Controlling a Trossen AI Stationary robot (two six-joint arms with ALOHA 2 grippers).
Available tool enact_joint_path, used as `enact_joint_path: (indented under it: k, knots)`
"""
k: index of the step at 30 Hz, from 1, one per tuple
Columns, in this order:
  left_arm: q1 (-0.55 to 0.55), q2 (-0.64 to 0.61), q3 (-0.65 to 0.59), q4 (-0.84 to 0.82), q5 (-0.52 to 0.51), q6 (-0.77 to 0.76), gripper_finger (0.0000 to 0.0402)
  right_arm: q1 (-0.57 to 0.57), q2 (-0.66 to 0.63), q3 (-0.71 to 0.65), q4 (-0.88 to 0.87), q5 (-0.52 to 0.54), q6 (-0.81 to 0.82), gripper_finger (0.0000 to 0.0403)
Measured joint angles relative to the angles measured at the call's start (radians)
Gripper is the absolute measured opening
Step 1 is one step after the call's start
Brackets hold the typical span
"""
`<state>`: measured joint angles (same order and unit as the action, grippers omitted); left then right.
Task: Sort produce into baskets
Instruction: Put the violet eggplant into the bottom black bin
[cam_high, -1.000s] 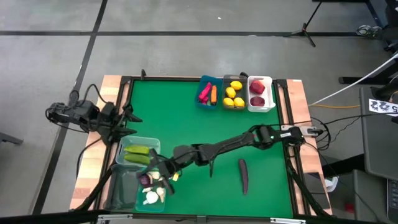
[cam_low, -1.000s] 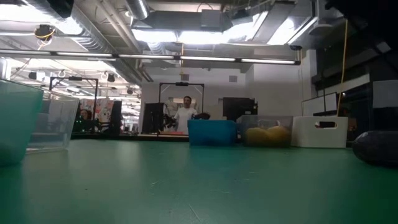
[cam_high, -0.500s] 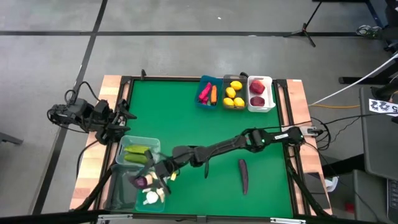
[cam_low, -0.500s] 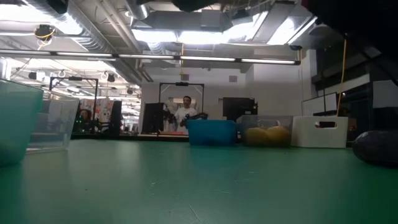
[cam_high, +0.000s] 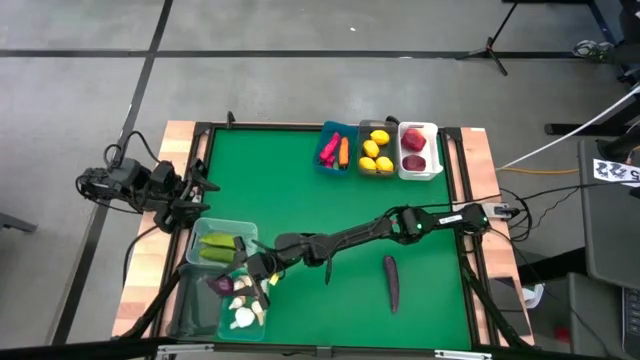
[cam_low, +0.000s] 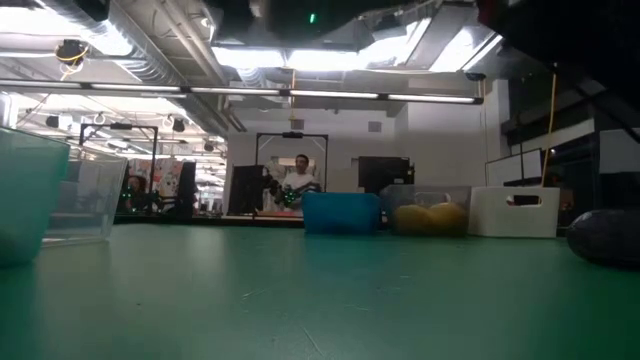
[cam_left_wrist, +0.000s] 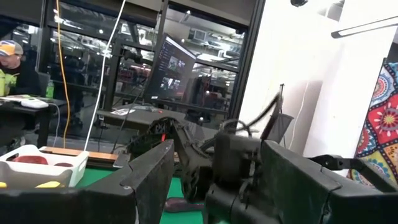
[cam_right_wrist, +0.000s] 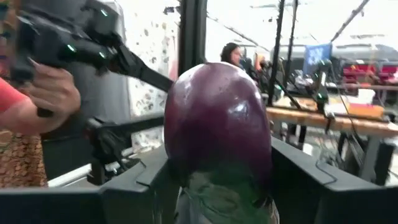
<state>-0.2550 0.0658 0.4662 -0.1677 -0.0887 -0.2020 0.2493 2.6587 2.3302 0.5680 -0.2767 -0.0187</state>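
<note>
My right gripper (cam_high: 248, 280) reaches across the table to its near left corner, shut on a dark purple eggplant (cam_right_wrist: 217, 124). The eggplant (cam_high: 223, 286) hangs above a teal bin (cam_high: 200, 310) that holds white garlic (cam_high: 243, 318). A pale clear bin (cam_high: 235, 228) beside it holds green cucumbers (cam_high: 218, 245). A second eggplant (cam_high: 392, 282) lies on the green mat at the near right. My left gripper (cam_high: 195, 195) is open and empty, off the table's left edge. My right gripper pinches the eggplant between its two fingers (cam_right_wrist: 146, 180) at its green stem end (cam_right_wrist: 217, 193). The purple body sticks out past the fingertips. The fingers come slanting down from the table's right side. The eggplant is lifted clear, over the teal bin.
At the far edge stand a blue bin (cam_high: 328, 160) with a pink pepper and an orange carrot, a grey-clear bin (cam_high: 376, 172) with lemons and a white bin (cam_high: 420, 175) with red apples. The middle of the mat (cam_high: 290, 190) is bare. People show in the room behind.
My right gripper has gone a little toward the table's left edge with the eggplant, which stays lifted and now hangs over the teal bin. My left arm has drawn back slightly toward the left, off the table.
</note>
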Motion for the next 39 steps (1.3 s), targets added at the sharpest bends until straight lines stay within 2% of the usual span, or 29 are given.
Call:
enact_joint_path:
  k: [5, 17, 23, 26, 30, 36, 39]
  knots:
    - [0.0, 0.0, 0.0, 0.0, 0.0, 0.001, 0.0237, -0.001, 0.052, 0.024, 0.0, 0.032, 0.033, 0.0205]
    - [0.0, 0.0, 0.0, 0.0, -0.008, 0.035, 0.0237, 0.0, 0.056, 0.026, 0.005, 0.069, 0.065, 0.0205]
    - [0.0, 0.0, 0.0, 0.0, -0.008, 0.029, 0.0237, 0.006, 0.056, 0.026, -0.04, 0.175, 0.067, 0.0205]
    - [0.0, 0.0, 0.0, -0.001, -0.008, 0.029, 0.0237, 0.008, 0.056, 0.026, -0.068, 0.172, 0.069, 0.0207]
    - [0.0, 0.0, 0.0, -0.01, -0.009, 0.033, 0.0237, 0.009, 0.056, 0.026, -0.099, 0.142, 0.075, 0.0228]
    - [0.0, 0.0, -0.001, -0.012, -0.009, 0.046, 0.0237, 0.013, 0.056, 0.026, -0.101, 0.154, 0.101, 0.0279]
    - [0.0, 0.0, -0.001, -0.013, -0.009, 0.048, 0.0237, 0.013, 0.056, 0.026, -0.101, 0.166, 0.101, 0.0292]
